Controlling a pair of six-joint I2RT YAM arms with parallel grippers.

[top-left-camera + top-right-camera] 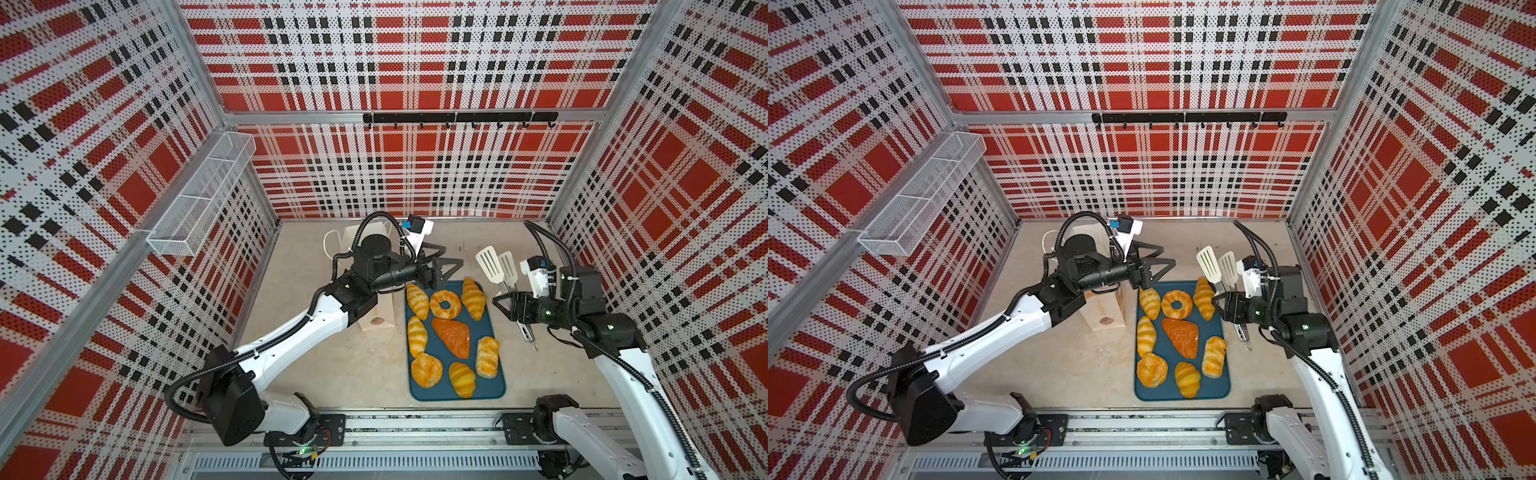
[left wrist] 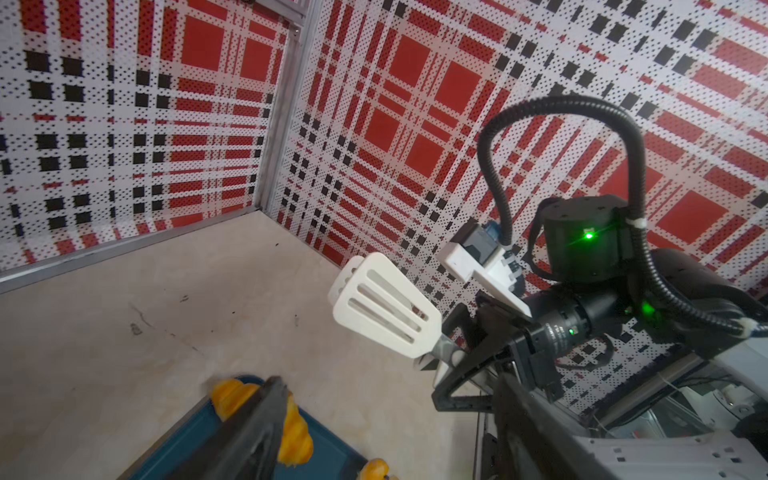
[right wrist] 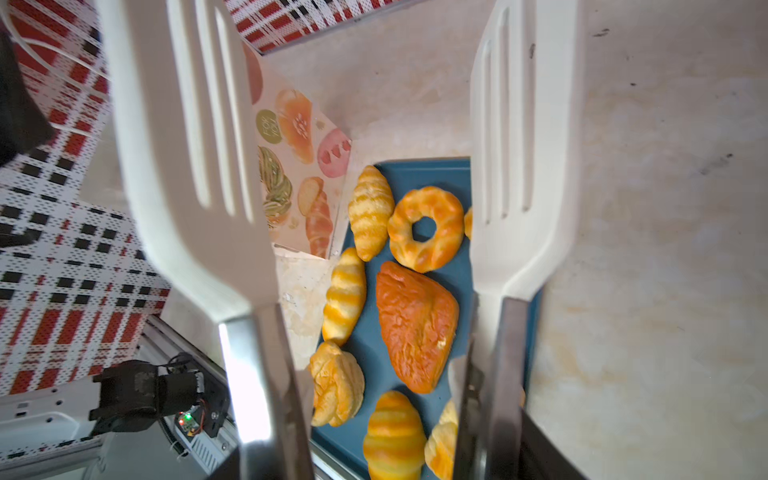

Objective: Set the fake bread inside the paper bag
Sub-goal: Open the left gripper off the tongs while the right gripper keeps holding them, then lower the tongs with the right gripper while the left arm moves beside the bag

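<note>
Several pieces of fake bread lie on a dark teal tray (image 1: 496, 384): striped croissants, a ring doughnut (image 1: 445, 304), a brown triangular loaf (image 1: 452, 336) and a round bun (image 1: 427, 369). The white paper bag (image 1: 382, 313) stands left of the tray, mostly hidden under my left arm; its printed side (image 3: 299, 166) shows in the right wrist view. My left gripper (image 1: 446, 259) hangs open and empty over the tray's far left corner. My right gripper (image 1: 510, 299), right of the tray, is shut on white slotted tongs (image 1: 490, 264), whose blades stand apart.
A white wire mesh basket (image 1: 199, 195) hangs on the left wall and a black hook rail (image 1: 457, 117) on the back wall. The enclosure walls close in on three sides. Both arm bases sit on the front rail (image 1: 415, 428).
</note>
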